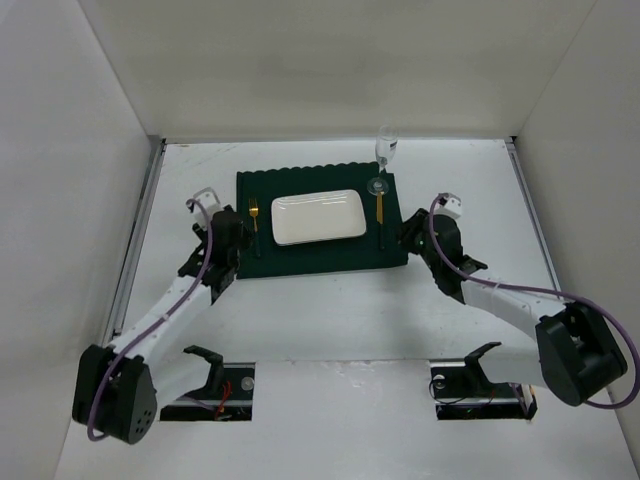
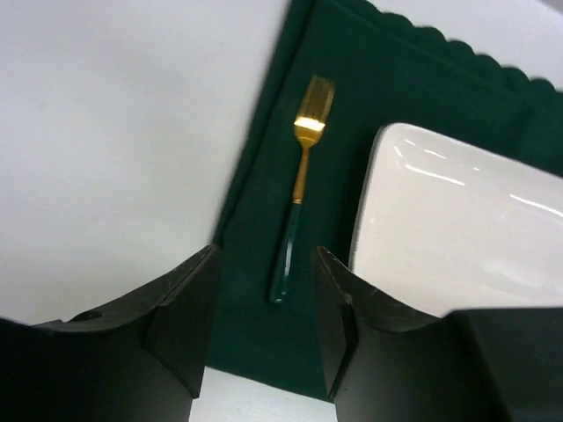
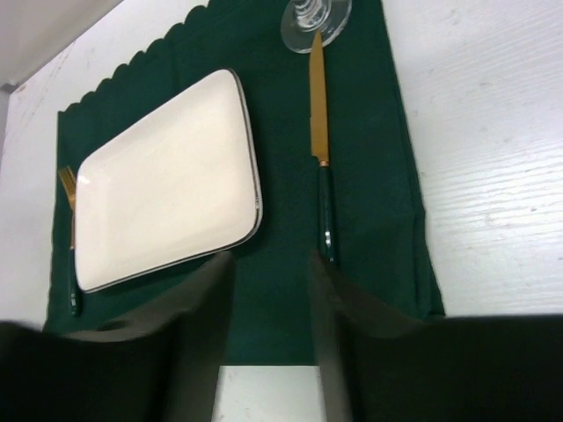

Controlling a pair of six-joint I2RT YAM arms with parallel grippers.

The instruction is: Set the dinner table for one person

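Note:
On the white dinner table [image 1: 330,320] lies a dark green placemat [image 1: 320,262] with a white rectangular plate [image 1: 319,217] in its middle. A gold fork [image 2: 299,185] with a green handle lies left of the plate. To the plate's right lies a matching knife [image 3: 321,149], its tip at the foot of a wine glass [image 1: 385,150]. My left gripper [image 2: 266,255] hovers open over the placemat's near left corner, just behind the fork's handle, holding nothing. My right gripper [image 3: 271,259] is open and empty over the near right edge, beside the knife's handle.
White walls [image 1: 70,150] enclose the table on three sides, and metal edge strips [image 1: 143,215] run along left and right. Both arm bases and two cutouts [image 1: 205,395] sit at the near edge.

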